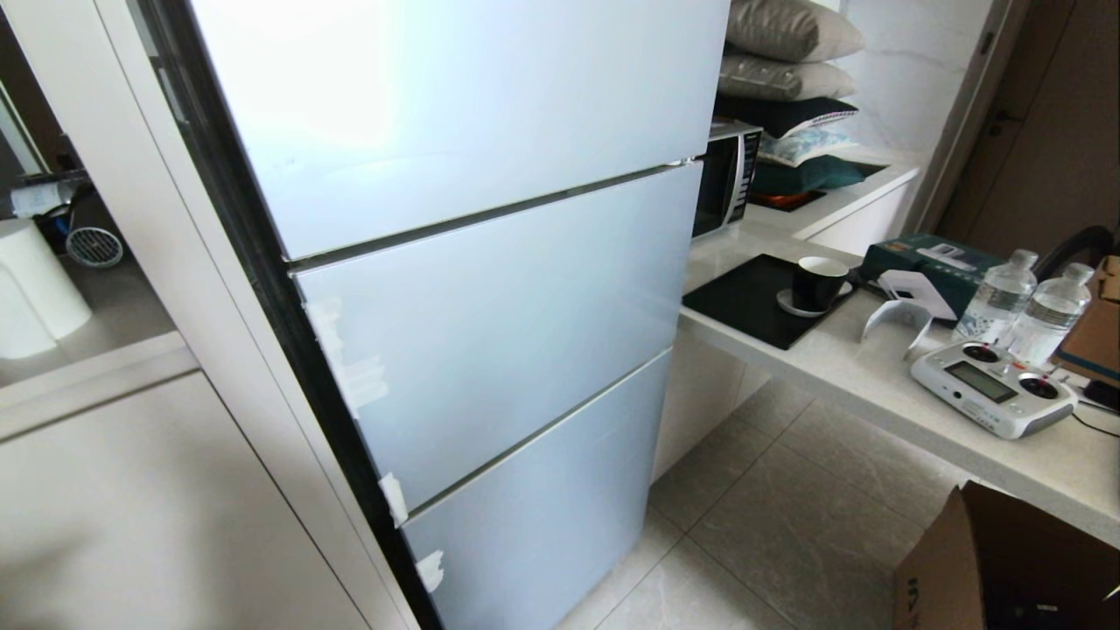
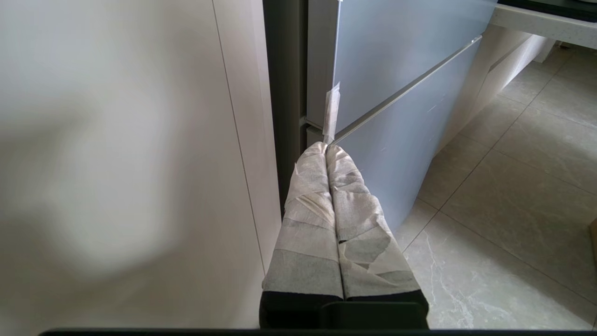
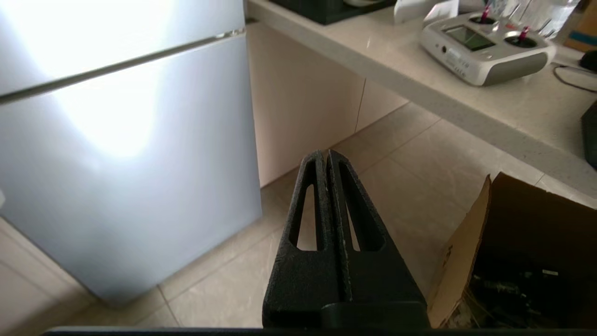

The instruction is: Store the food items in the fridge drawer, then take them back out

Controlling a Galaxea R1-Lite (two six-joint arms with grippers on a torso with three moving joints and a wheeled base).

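Fridge (image 1: 490,289) fills centre-left of head view, all three door fronts closed; fridge drawer and food items hidden, none visible in any view. Left gripper (image 2: 325,148), taped fingers pressed together, empty, points at seam above lowest door at frame centre, close to it. Right gripper (image 3: 325,156), black fingers together, empty, aims at floor (image 3: 406,158) right of fridge. Left arm judged nearer. Neither arm shows in head view.

The left hand (image 2: 325,148) has two long tapering fingers (image 2: 308,224) wrapped in layers of whitish, creased tape, with a black base showing below the wrapping. The right hand (image 3: 326,154) is bare matte black, rough-textured, each finger (image 3: 361,219) pierced by a long triangular slot.
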